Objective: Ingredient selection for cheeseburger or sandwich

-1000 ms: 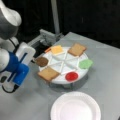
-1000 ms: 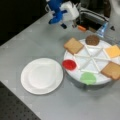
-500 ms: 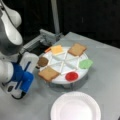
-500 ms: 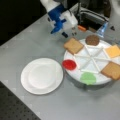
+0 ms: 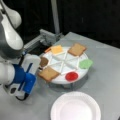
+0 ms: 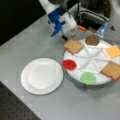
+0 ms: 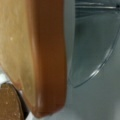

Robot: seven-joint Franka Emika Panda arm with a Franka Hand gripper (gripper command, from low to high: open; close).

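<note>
- Your gripper (image 6: 65, 37) hangs at the rim of the white divided tray (image 6: 93, 79), right by the nearer bread square (image 6: 73, 45); its fingers are wide apart.
- In a front view the blue-and-white gripper (image 5: 38, 68) sits at the tray's left edge (image 5: 61, 80), close to that bread square (image 5: 48, 74) and the dark brown patty (image 5: 44, 61).
- Your wrist view is filled by the bread square (image 7: 32, 55), tan on its face and orange-brown along its edge, with the patty (image 7: 10, 102) in the lower left corner and the tray's white rim (image 7: 100, 67) curving to the right.
- You see the tray standing on a grey table (image 6: 30, 40), with a dark background and a metal frame (image 5: 42, 37) behind it.
- The other ingredients lie around the rim of the tray: a yellow-orange cheese square (image 6: 113, 51), a second bread square (image 6: 112, 70), a green leaf (image 6: 88, 78) and a red disc (image 6: 69, 64).
- An empty white paper plate (image 6: 42, 75) rests on the table just beside the tray, on the red disc's side; it also shows in a front view (image 5: 75, 106) near the bottom.
</note>
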